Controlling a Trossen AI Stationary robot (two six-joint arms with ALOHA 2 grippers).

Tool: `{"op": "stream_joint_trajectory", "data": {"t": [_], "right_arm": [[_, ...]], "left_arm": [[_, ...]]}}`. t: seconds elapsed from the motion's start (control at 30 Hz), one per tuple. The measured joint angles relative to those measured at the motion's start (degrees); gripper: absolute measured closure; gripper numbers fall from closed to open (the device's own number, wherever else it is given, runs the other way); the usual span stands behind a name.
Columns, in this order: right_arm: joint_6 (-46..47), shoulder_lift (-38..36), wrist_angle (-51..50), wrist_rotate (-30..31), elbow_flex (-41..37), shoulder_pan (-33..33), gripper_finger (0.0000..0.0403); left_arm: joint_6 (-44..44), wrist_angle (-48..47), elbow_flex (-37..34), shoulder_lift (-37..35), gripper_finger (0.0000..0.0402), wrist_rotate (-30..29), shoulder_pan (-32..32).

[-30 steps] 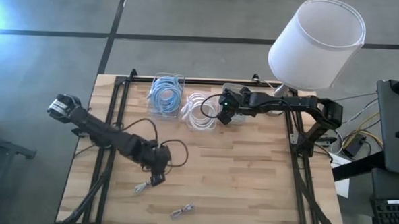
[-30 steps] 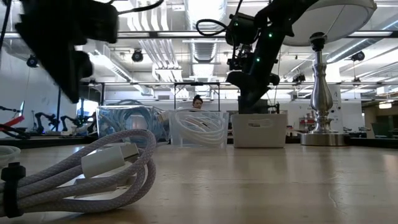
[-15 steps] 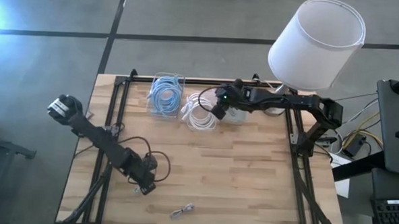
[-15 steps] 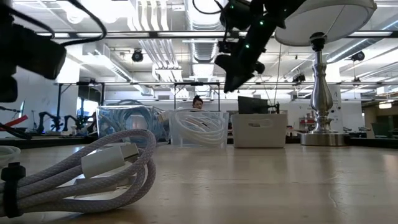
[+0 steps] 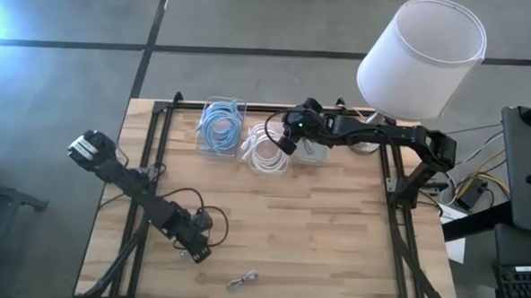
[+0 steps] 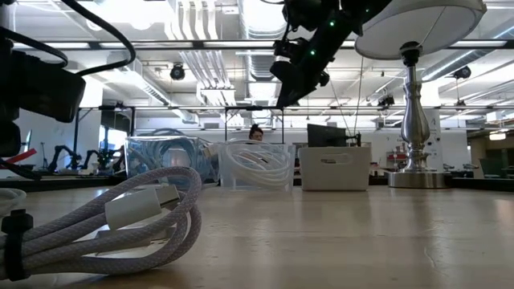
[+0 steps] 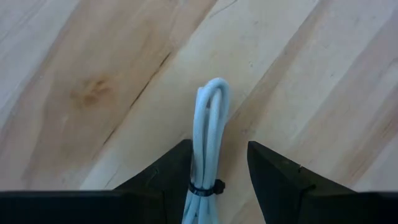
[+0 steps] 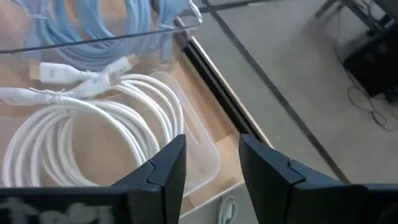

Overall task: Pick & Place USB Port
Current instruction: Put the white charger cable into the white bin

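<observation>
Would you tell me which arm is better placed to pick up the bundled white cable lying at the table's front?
Left. The left gripper is down at the table with the white cable bundle between its open fingers; the right gripper hangs open over the clear bin of white cable at the back.

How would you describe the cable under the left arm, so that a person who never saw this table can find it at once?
Start at the wooden table and go to its near left part, where the left end effector points down. Between its open fingers lies a folded white cable, bound by a small black tie. Unlike the white coil and blue coil in clear bins at the far edge, it lies bare on the wood.
</observation>
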Motion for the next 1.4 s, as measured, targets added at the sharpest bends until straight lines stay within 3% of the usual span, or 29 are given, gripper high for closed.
{"op": "stream_joint_trajectory", "data": {"t": [0.3,0.57,0.73,0.83,0.97,1.03,1.27,1.4], "right_arm": [[-3.75,0.0,4.41,-16.4,0.0,0.18,0.0267],[-5.01,0.12,5.12,-21.69,0.0,0.75,0.0276],[-4.97,0.13,5.09,-27.53,0.0,1.59,0.0277],[-5.49,0.13,4.87,-32.65,-0.33,2.68,0.0279],[-9.66,0.15,4.66,-41.6,-1.92,4.63,0.0283],[-11.29,0.15,4.68,-44.48,-2.74,5.78,0.0285],[-9.01,0.15,5.36,-44.76,-3.91,9.85,0.0283],[-6.59,0.15,6.18,-43.87,-4.59,11.7,0.0283]], "left_arm": [[3.13,-0.21,-0.11,0.51,0.0253,-1.71,-0.02],[8.99,-0.67,-0.06,-0.5,0.0378,-4.02,0.31],[17.24,-0.62,1.3,-3.21,0.0366,-15.24,1.48],[25.42,-0.06,3.12,-5.81,0.0358,-22.86,2.67],[37.87,-0.37,4.85,-7.71,0.037,-28.57,5.98],[43.06,-0.15,5.95,-8.46,0.0375,-29.3,8.47],[57.83,0.43,7.97,-8.77,0.0361,-29.05,17.8],[66.87,7.46,8.0,-8.77,0.0365,-27.97,21.64]]}}
